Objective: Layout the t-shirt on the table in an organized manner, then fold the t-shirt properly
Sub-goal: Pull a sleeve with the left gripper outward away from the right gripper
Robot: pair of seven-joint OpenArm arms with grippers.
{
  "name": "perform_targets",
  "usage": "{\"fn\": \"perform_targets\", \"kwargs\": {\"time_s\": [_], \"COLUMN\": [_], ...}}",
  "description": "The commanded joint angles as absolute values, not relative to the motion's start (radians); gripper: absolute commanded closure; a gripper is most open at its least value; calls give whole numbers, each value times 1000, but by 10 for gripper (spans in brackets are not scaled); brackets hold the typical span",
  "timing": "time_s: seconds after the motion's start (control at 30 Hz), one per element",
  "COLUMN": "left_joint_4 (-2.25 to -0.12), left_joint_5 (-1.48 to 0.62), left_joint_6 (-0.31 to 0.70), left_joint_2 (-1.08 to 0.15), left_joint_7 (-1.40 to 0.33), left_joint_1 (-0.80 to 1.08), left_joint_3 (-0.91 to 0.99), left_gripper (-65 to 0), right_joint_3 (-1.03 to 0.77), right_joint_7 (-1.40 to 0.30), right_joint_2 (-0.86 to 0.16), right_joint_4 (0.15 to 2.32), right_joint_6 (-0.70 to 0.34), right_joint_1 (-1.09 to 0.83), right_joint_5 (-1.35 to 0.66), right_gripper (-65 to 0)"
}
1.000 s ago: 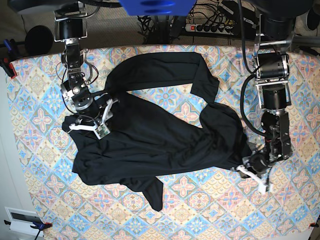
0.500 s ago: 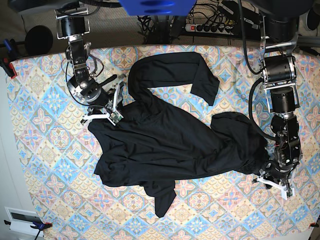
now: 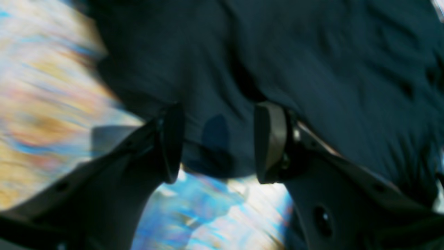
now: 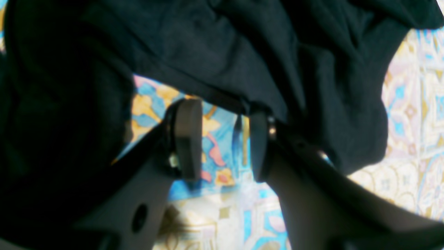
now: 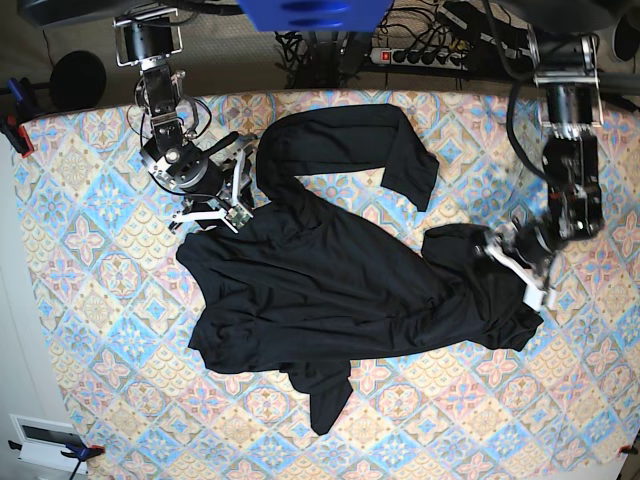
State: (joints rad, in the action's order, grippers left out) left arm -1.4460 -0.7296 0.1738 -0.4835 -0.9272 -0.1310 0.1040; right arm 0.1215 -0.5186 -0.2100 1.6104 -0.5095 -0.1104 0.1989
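The plain black t-shirt of soft, thin fabric (image 5: pixel 330 290) lies crumpled and spread across the middle of the table, which is covered with a cloth of pastel blue, pink and yellow diamond tiles with floral motifs (image 5: pixel 90 300). One sleeve curls up toward the far edge and a narrow tail of cloth trails toward the near edge. The left gripper (image 5: pixel 517 268) sits over the shirt's bunched edge on the base view's right, its dark, flat pads standing apart with loose black fabric between them, not pinched (image 3: pixel 215 142). The right gripper (image 4: pixel 222 139) is at the shirt's opposite corner, its jaws parted over patterned cloth; a taut black hem crosses just beyond the fingertips. Black cables lie behind the table, and a white power strip (image 5: pixel 425 55) lies at its near left corner.
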Motion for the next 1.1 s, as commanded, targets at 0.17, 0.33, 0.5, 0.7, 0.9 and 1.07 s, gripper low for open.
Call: {"fn": "perform_targets", "kwargs": {"time_s": [0.17,0.33,0.5,0.7,0.9,1.07], "left_joint_4": [-1504,-1488,-1440,-1451,-1547,-1596], "left_joint_5": [-733,-662,-512,-498,-601,-716], "left_joint_6": [174,173,176,179,182,182], "left_joint_2": [-426,-372,-306,-318,-467,-619], "left_joint_7": [-908,-900,-897,-874,-874,-865], "left_joint_1": [-42,-10,-21,-25,30,108], "left_joint_3": [111,108,108,110,116,151], "left_gripper": [-312,-284,-150,0,0,0], "right_joint_3": [117,117,117,117,117,117], "right_joint_7": [-510,-512,-512,-512,-512,-512], "right_joint_2": [-217,-217,-217,-217,-217,-217], "right_joint_4": [1626,1624,1623,1616,1613,1612], "right_joint_6": [-507,-507,-507,-507,-507,-507], "right_joint_1": [-99,-99,-99,-99,-99,-99], "right_joint_5": [194,194,194,194,194,194], "right_gripper": [-216,-216,-216,-216,-216,-216]}}
